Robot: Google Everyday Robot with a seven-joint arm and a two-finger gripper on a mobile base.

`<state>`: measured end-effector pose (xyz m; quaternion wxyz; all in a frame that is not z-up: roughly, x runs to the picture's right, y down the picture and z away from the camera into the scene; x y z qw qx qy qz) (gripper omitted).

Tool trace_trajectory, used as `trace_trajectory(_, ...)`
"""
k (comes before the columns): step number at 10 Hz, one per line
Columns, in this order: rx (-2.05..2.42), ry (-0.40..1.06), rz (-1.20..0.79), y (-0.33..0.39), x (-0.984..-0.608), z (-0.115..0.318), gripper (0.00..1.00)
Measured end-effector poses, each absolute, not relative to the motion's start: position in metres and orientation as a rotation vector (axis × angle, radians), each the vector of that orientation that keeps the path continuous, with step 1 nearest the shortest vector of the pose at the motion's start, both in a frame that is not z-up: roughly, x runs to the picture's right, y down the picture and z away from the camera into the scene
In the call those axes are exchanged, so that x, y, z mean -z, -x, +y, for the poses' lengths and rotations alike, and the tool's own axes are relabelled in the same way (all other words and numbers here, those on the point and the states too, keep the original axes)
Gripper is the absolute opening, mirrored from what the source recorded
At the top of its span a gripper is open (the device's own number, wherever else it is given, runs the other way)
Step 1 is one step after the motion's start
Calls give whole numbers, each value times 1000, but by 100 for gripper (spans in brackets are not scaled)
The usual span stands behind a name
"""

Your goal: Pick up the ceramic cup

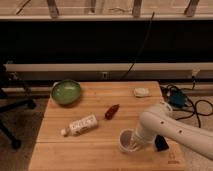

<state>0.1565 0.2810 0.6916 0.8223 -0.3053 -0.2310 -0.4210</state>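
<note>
Single raised view, angled down over wooden table (pixel 100 145), gripper (pixel 134 146) nearest, window wall beyond

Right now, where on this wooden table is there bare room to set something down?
Bare wood lies along the front left edge of the table, below the bottle, and between the green bowl and the pale object. The front right is crowded: the end effector is at the ceramic cup.
</note>
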Motion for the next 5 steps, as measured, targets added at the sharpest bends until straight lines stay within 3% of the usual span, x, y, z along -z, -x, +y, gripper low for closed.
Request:
trace_trajectory(1, 897, 647, -480, -157, -691, 278, 14)
trace_trajectory(3, 897, 641, -484, -153, -689, 269, 1)
trace_trajectory(5, 900, 640, -488, -153, -687, 265, 0)
